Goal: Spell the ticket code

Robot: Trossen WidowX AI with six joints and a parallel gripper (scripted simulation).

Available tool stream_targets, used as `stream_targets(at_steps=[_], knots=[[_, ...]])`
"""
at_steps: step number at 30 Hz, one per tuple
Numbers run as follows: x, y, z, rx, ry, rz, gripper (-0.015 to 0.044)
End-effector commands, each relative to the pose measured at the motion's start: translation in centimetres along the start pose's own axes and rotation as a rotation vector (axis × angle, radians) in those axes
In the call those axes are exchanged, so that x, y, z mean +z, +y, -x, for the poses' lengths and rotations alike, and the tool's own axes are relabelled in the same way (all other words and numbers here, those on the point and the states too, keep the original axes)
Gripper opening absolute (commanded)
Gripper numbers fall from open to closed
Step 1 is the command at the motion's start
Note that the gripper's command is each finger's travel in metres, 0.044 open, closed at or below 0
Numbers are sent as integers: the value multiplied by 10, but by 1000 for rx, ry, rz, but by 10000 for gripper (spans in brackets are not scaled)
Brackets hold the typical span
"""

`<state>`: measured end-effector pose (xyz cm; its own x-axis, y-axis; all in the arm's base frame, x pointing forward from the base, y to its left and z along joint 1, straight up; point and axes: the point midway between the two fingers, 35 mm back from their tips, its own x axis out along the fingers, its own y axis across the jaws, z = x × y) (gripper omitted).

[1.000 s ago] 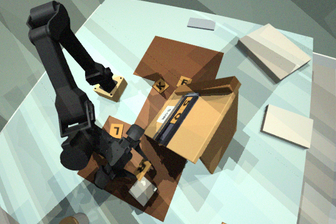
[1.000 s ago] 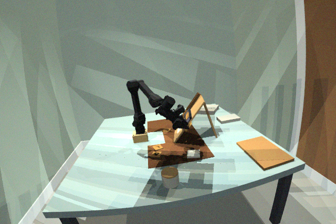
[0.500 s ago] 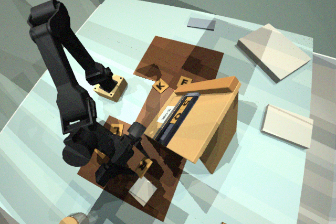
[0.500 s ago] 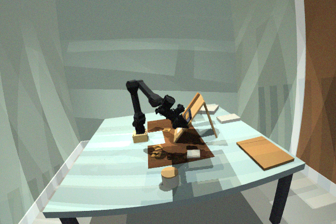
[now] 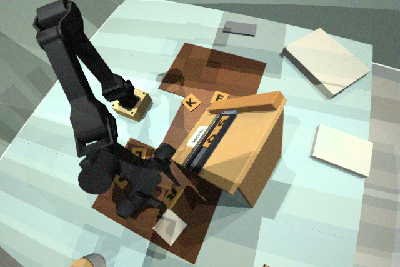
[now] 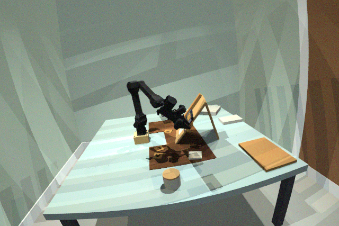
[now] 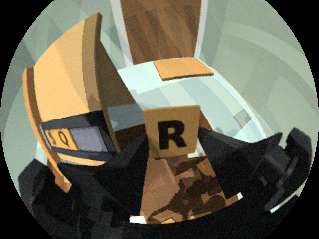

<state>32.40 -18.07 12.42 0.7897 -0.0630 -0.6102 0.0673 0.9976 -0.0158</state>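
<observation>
The tool (image 7: pixel 174 159) is pinching the R tile (image 7: pixel 173 134) between its dark fingers, holding it above the brown mat (image 5: pixel 206 64), near the low, open end of the letter rail (image 5: pixel 210 139) on the tilted board (image 5: pixel 245 147). Two tiles already sit in the rail, S (image 5: pixel 222 122) uppermost and Q (image 5: pixel 210 139) below it, beside the white ticket (image 5: pixel 197 136). Tiles K (image 5: pixel 191 101) and F (image 5: pixel 219 97) lie on the mat behind the board; the pale surface (image 5: pixel 307 212) carries everything.
</observation>
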Motion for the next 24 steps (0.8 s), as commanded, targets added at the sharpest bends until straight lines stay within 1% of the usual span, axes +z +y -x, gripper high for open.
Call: stream_targets(at_steps=[1, 24], knots=[[-1, 3, 0, -1, 2, -5, 0], [-1, 15, -1, 0, 2, -5, 0]])
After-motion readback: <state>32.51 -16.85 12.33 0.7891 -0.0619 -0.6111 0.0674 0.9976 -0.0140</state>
